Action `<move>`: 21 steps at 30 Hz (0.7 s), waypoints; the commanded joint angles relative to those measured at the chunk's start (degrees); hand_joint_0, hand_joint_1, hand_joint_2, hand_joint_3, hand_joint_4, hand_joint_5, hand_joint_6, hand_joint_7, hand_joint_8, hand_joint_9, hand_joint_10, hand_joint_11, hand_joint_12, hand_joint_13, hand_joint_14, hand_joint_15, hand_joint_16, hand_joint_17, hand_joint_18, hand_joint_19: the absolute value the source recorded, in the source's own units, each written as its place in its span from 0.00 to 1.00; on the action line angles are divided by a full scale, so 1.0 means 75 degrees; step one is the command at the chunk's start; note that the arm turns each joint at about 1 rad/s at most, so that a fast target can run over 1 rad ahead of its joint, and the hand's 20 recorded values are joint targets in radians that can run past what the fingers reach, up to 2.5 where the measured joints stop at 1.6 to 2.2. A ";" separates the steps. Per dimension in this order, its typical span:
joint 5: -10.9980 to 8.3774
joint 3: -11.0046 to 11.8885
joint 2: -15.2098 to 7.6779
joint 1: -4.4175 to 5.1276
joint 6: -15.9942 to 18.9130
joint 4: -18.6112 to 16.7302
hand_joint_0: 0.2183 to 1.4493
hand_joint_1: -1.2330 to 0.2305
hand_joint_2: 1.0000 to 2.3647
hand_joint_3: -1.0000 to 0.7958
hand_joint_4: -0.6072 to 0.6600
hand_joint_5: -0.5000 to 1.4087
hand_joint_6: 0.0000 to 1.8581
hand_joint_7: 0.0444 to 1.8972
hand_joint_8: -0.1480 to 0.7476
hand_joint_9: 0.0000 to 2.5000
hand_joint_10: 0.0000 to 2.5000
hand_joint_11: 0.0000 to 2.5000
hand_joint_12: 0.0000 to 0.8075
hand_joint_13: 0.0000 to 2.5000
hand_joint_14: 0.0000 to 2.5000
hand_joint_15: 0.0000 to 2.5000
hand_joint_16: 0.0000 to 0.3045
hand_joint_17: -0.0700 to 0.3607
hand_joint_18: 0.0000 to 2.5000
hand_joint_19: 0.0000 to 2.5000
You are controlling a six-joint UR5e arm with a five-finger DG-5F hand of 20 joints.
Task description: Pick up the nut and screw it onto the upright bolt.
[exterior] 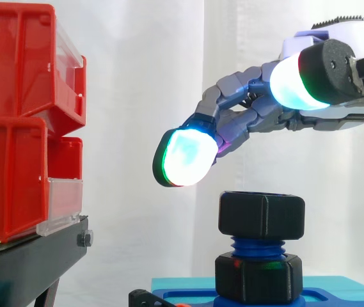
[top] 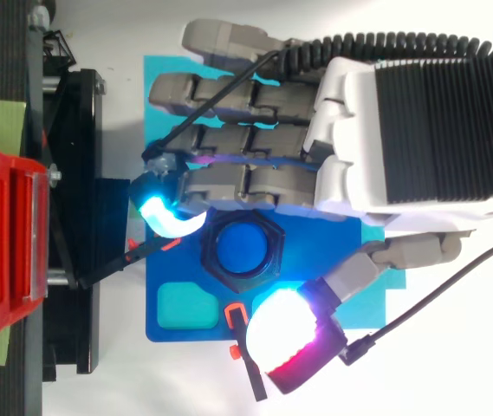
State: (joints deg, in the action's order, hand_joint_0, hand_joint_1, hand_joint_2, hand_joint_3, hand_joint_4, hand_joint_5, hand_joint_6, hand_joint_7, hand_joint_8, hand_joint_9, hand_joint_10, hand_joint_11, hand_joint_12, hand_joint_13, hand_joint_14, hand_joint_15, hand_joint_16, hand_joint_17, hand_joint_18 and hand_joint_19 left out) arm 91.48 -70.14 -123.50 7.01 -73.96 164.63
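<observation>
I am observing the hand (top: 419, 130) hovering open and empty above the black hex nut (exterior: 261, 215), which is sitting atop the blue upright bolt (exterior: 257, 246); I am judging it rigid, light plastic, best pinched across opposite flats.

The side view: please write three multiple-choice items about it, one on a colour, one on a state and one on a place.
1. What colour are the bins at the left?
A) green B) yellow C) red

2. How is the hand in relation to the black nut?
A) open, above the nut and apart from it B) shut on the nut C) pressing the nut down

3. Where does the nut sit?
A) in one of the bins B) on the threaded top of the blue bolt C) between the hand's fingers

Answers:
1 C: both stacked bins are red.
2 A: the fingers are relaxed, and white curtain shows between the glowing pads and the nut.
3 B: blue thread shows right under the nut.
</observation>
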 commanded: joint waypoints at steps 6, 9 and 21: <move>-0.0103 0.0001 -0.0022 0.0085 0.0052 0.0057 0.20 0.73 0.00 0.28 0.67 0.18 0.27 0.36 0.44 0.17 0.00 0.00 0.40 0.04 0.00 0.00 0.13 0.37 0.00 0.00; -0.0103 -0.0011 -0.0022 0.0132 0.0052 0.0139 0.20 0.73 0.00 0.28 0.67 0.19 0.27 0.41 0.45 0.18 0.00 0.00 0.40 0.04 0.00 0.00 0.13 0.37 0.00 0.00; -0.0103 -0.0011 -0.0022 0.0132 0.0052 0.0444 0.21 0.72 0.00 0.28 0.68 0.19 0.27 0.49 0.47 0.20 0.00 0.00 0.40 0.05 0.00 0.00 0.13 0.36 0.00 0.00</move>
State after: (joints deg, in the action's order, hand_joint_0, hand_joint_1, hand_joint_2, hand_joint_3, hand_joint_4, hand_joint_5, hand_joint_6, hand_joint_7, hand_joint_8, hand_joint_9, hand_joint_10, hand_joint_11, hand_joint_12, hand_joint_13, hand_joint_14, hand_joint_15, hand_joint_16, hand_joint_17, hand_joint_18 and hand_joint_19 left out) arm 90.70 -70.20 -123.63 8.07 -73.56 167.56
